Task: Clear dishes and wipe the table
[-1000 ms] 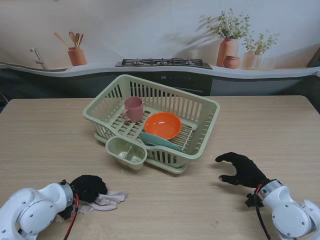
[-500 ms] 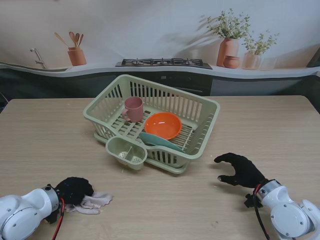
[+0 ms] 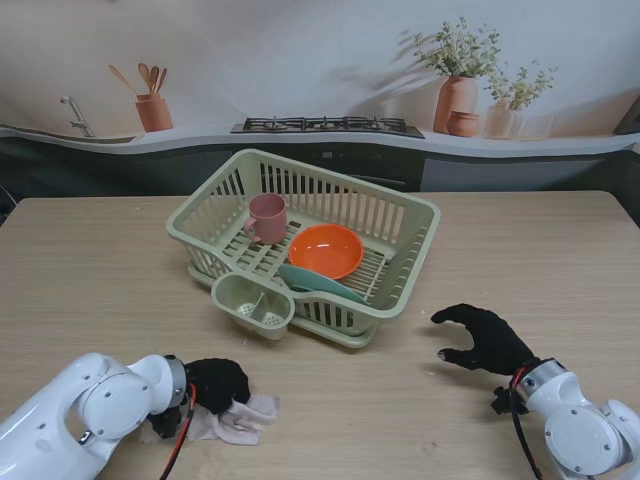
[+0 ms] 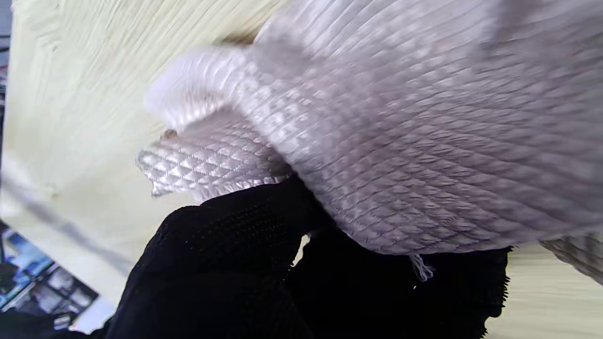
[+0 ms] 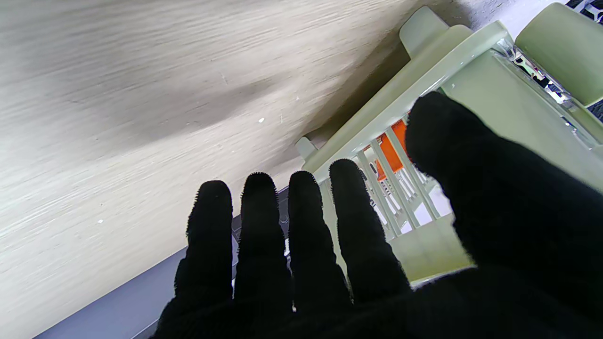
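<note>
Left hand: black-gloved fingers curled down onto the cloth, gripping it against the desk. In the left wrist view the cloth bulges over the glove and fills most of the picture; it is pale, pinkish-white, with a quilted diamond weave, bunched into folds, one frayed thread hanging at its edge. From the stand view the cloth lies crumpled at the near left of the desk, spilling out to the right of the hand, well apart from the dish rack.

Right hand: holds nothing. Fingers stretched out and slightly spread, thumb apart from the other four; the hand hovers over the bare desk near the rack's right corner, not touching it.

Dish rack: pale green, slatted, at the middle of the desk. Inside it a pink cup toward the left, an orange bowl beside it, and a teal plate leaning tilted nearer to me. A small cutlery holder hangs on the near left corner of the rack.
</note>
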Robot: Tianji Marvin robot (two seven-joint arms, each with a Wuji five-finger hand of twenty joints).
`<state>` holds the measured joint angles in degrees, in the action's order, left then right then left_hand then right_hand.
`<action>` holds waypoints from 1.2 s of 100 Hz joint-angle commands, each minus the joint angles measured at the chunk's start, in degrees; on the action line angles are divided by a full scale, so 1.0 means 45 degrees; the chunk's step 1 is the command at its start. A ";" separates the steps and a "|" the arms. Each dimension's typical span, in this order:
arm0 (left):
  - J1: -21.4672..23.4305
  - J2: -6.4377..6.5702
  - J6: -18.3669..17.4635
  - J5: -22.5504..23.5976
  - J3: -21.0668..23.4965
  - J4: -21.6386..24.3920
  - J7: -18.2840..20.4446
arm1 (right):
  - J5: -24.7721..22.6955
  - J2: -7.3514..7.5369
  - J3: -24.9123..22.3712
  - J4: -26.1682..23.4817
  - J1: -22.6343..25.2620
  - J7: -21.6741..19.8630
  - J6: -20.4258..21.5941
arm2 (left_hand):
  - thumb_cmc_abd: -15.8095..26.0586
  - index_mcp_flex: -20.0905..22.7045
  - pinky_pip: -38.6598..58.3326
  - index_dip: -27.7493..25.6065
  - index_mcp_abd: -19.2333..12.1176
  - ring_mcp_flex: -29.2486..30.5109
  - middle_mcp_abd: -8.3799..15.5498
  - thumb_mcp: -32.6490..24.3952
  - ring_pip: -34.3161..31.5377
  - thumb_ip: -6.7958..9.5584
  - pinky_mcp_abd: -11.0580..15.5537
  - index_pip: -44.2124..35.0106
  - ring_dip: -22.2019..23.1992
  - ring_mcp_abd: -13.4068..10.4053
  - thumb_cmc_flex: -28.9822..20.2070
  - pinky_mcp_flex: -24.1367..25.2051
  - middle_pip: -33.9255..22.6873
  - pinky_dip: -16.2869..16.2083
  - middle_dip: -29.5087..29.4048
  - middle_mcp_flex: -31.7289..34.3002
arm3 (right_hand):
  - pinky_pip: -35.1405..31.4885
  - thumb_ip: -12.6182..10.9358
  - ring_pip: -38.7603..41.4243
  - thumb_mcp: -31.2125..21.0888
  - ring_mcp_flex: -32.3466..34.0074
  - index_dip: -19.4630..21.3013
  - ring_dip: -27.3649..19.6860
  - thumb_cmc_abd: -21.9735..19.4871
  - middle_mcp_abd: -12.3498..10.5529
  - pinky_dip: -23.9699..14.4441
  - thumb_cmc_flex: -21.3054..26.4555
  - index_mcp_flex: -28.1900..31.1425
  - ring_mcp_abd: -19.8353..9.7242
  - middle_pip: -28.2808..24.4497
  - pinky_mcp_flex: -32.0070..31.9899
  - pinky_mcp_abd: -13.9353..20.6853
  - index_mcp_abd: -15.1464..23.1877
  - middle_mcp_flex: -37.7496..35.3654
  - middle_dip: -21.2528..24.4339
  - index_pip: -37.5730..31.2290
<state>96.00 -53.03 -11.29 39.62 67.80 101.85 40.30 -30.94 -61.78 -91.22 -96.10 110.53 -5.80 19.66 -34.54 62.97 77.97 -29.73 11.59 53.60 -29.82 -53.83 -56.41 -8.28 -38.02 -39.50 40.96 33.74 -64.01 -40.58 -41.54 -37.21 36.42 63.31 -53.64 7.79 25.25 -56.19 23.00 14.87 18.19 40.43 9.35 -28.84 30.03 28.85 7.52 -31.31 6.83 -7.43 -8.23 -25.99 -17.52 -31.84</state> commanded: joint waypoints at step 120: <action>0.2853 -0.0856 -0.3396 0.3711 0.3332 -0.0925 -0.4443 | -0.0168 0.0017 0.0077 -0.0081 0.0071 -0.0235 -0.0154 | 0.0232 -0.0197 -0.0260 0.0919 0.0040 -0.0165 0.1132 0.0202 0.0769 -0.0253 -0.0350 0.1288 -0.0291 0.0012 -0.0283 0.0376 0.2767 0.0287 -0.0933 -0.0704 | 0.0005 0.0149 0.0107 -0.0069 -0.0311 -0.0086 -0.0113 -0.0017 -0.0162 -0.0107 -0.0337 -0.0273 -0.0180 -0.0157 -0.0187 0.0463 -0.0022 -0.0072 0.0011 -0.0050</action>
<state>108.40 -57.08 -26.45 56.87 83.29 99.99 17.79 -31.40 -61.74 -90.96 -96.19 110.70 -6.08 18.94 -33.97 62.93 77.19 -30.39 4.23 53.65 -25.98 -52.94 -52.59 -8.72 -37.64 -42.45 40.16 32.18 -62.30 -39.07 -37.26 -36.85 37.37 62.17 -53.64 7.79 25.25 -56.19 23.00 14.87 18.19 40.43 9.35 -28.84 30.03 28.85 7.52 -31.33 6.83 -7.42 -8.23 -25.99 -17.52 -31.85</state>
